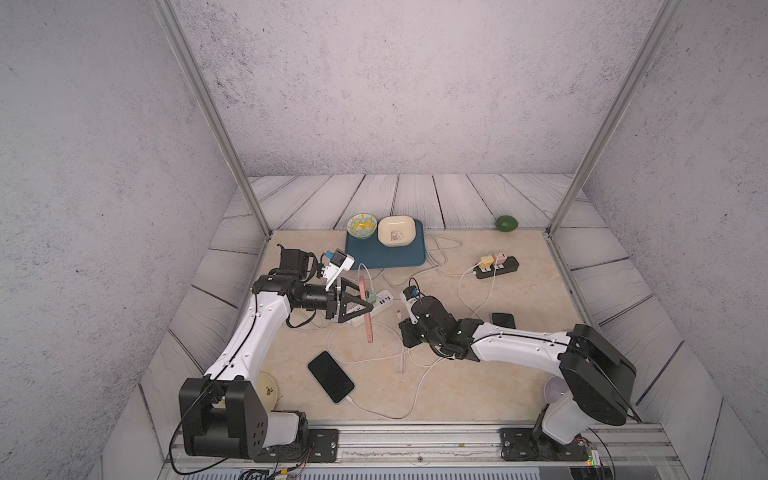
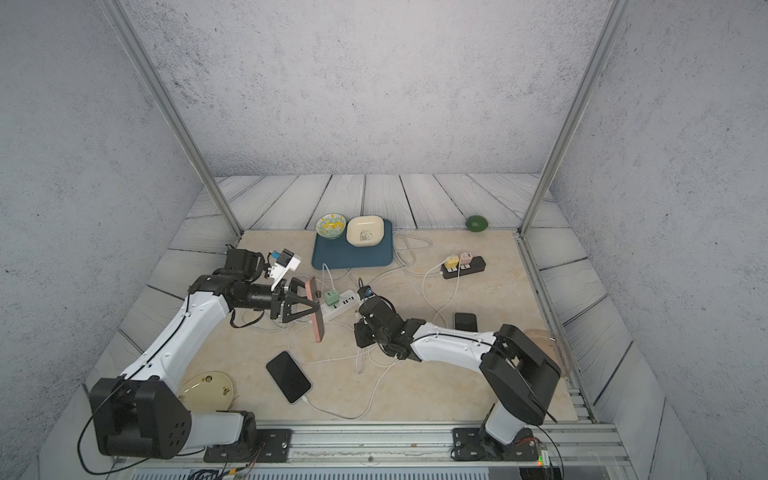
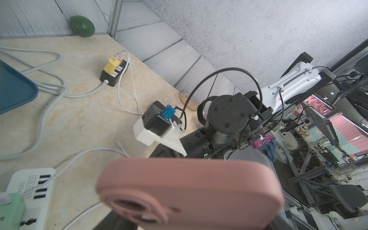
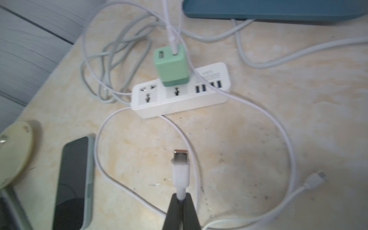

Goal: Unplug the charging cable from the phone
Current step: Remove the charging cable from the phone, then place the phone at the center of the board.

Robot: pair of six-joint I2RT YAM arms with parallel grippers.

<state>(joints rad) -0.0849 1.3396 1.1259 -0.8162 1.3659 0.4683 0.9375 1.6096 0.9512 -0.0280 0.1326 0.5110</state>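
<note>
1. The left gripper squeezes a pink phone tight between its two fingers.
2. The pink phone is up in the air, standing on its thin edge. It hangs over the white power strip, left of the middle of the table.
3. The right gripper is pinched shut on the charging cable, just behind its plug.
4. The plug is out of the pink phone. Its shiny tip is bare and sits a little to the right of the phone, not touching it.
5. A green charger sits in the white power strip, with a white wire stuck in it.
6. A black phone lies flat on the near side, with its own white wire plugged in.
7. A blue tray with two bowls is at the far side.
</note>
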